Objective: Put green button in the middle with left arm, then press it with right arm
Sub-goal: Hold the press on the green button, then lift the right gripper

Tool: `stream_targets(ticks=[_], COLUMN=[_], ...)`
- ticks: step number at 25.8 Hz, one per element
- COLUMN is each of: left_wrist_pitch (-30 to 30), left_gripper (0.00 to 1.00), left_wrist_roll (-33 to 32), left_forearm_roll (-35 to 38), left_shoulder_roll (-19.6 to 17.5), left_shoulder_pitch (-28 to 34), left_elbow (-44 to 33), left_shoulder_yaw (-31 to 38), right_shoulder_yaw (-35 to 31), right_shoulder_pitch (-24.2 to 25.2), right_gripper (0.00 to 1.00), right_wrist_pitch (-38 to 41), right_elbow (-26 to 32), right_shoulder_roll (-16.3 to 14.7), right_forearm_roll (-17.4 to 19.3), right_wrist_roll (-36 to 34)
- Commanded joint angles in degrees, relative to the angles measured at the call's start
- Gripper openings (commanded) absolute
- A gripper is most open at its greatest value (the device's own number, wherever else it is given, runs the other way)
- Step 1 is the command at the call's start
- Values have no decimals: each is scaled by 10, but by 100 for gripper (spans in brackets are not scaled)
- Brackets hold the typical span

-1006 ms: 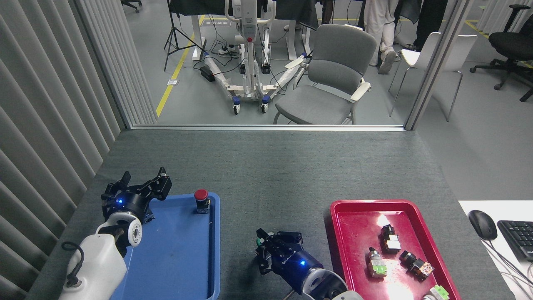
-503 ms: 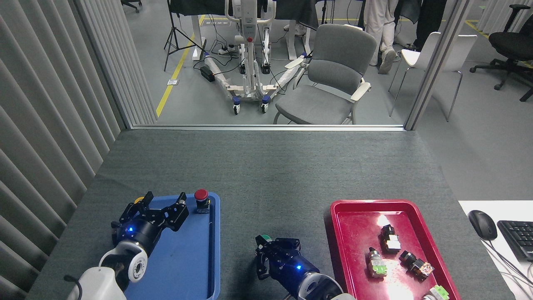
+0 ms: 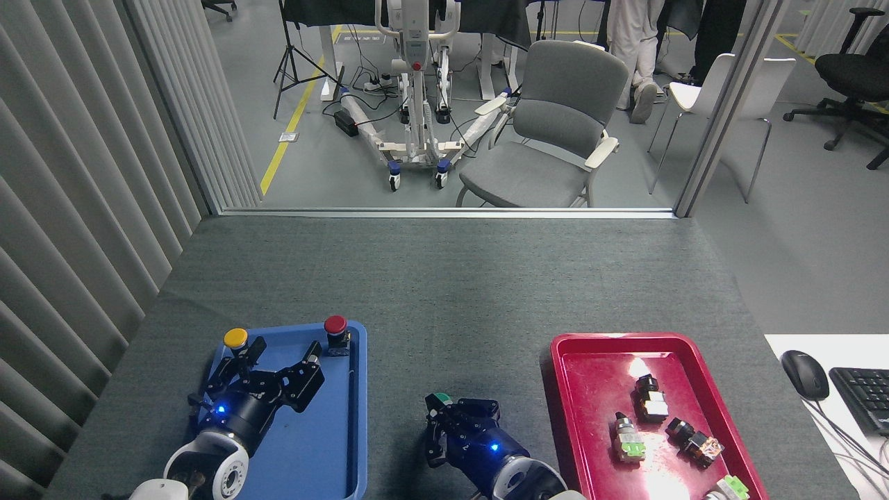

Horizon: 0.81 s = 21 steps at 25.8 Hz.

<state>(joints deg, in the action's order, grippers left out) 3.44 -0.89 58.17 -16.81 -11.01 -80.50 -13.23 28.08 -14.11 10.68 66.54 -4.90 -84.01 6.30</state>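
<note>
The green button stands on the dark-grey felt of the middle, between the two trays; only its green cap shows. My right gripper is directly in front of it, its dark fingers touching or nearly touching the cap, and I cannot make out how the fingers stand. My left gripper hangs open over the blue tray with nothing between its fingers, well left of the green button.
A yellow button and a red button stand at the blue tray's far end. The red tray on the right holds several switch parts. A mouse and keyboard lie at the far right.
My left arm has drawn back toward me and to the right over the blue tray, uncovering the yellow button. My right gripper has slid slightly back, and the green cap now shows at its tip.
</note>
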Motion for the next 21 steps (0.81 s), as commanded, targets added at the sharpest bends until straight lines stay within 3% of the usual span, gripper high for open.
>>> stream_targets(ticks=[1, 6, 12, 21], left_wrist_pitch=[2, 2, 3, 3], left_gripper=[100, 100, 100, 100], left_wrist_roll=[0, 8, 7, 7], left_forearm_roll=[-2, 3, 3, 5], left_shoulder_roll=[0, 6, 6, 14], left_shoulder_pitch=[5, 19, 27, 29], left_elbow=[-1, 2, -9, -5], left_shoulder_yaw=[7, 9, 12, 25], right_shoulder_yaw=[1, 0, -7, -14], right_shoulder_pitch=[0, 0, 1, 2], right_gripper=[0, 0, 0, 0], right_wrist_pitch=[0, 3, 5, 4], right_elbow=[-1, 5, 36, 41], right_shoulder_roll=[-1, 0, -3, -5], right_forearm_roll=[0, 11, 110, 113], right_wrist_roll=[37, 35, 6, -35])
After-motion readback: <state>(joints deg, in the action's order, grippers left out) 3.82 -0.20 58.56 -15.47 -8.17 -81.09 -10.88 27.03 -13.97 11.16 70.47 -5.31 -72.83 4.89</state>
